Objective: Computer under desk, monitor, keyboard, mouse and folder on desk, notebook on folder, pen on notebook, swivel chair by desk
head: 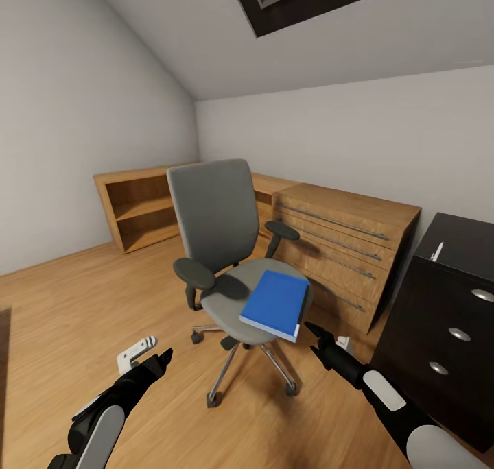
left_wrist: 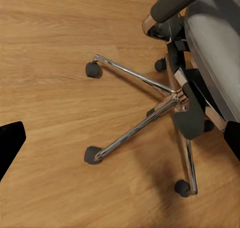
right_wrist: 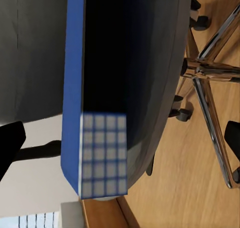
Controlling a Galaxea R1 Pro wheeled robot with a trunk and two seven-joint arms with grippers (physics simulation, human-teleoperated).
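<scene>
Wooden dresser [head: 346, 249] (bar handles) just beside folder-laden swivel chair [head: 219, 249]

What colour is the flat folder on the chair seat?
Bright blue folder; the head view shows it best.

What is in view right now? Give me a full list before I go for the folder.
Chair: one, grey with black armrests, chrome base, centre of the floor.
Folder: one, blue, on the chair seat, overhanging its front edge.
Dresser: one, wooden, bar handles, behind the chair at the wall.
Shelf: one, wooden, open, against the far wall.
Chest of drawers: one, black, round silver knobs, at the right.
Pen: one, white, on the chest of drawers.
Left gripper: open, above the floor.
Right gripper: open, just short of the folder.
</scene>
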